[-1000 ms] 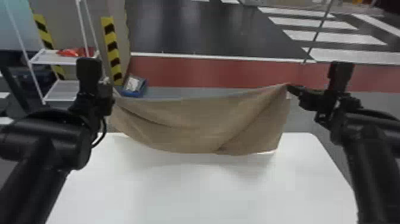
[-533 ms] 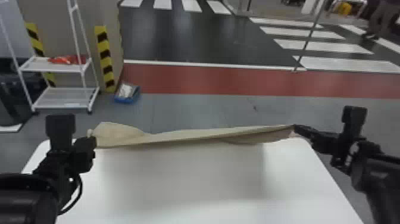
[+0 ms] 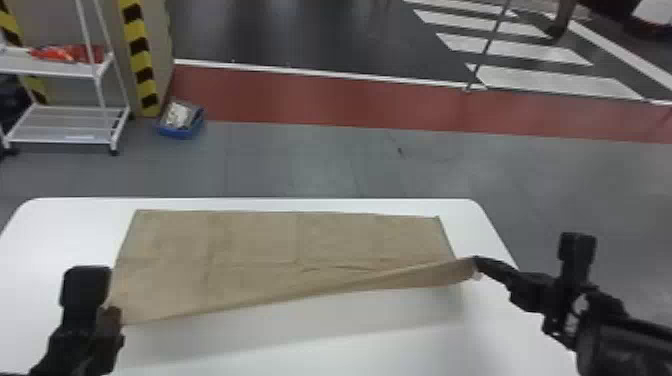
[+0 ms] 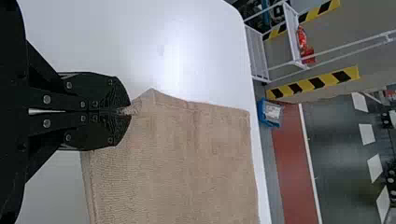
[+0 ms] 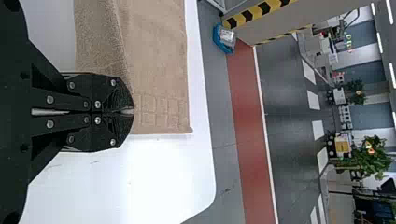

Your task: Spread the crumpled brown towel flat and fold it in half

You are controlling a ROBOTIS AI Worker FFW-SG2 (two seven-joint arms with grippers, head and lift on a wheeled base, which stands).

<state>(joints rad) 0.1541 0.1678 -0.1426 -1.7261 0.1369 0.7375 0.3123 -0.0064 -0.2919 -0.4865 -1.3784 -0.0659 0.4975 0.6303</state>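
My left gripper (image 3: 112, 316) is at the near left corner of the brown towel (image 3: 260, 245) in the head view, and my right gripper (image 3: 475, 262) is at its near right corner. The towel's far part lies flat on the white table, while its near edge is held above the surface with a slanting fold toward the right. In the left wrist view, the left gripper (image 4: 128, 111) is shut on a corner of the towel (image 4: 187, 158). The right wrist view has the right gripper (image 5: 130, 111) shut on the towel (image 5: 154, 60) at its other corner.
The white table (image 3: 250, 345) has bare surface at the near side and both sides of the towel. Beyond its far edge, a blue bin (image 3: 180, 120) and a white shelf cart (image 3: 65, 125) stand on the floor.
The towel, stretched in the air before, has come down with its far part on the table. Both grippers have moved nearer and lower, still holding the corners, and the head view has tilted downward.
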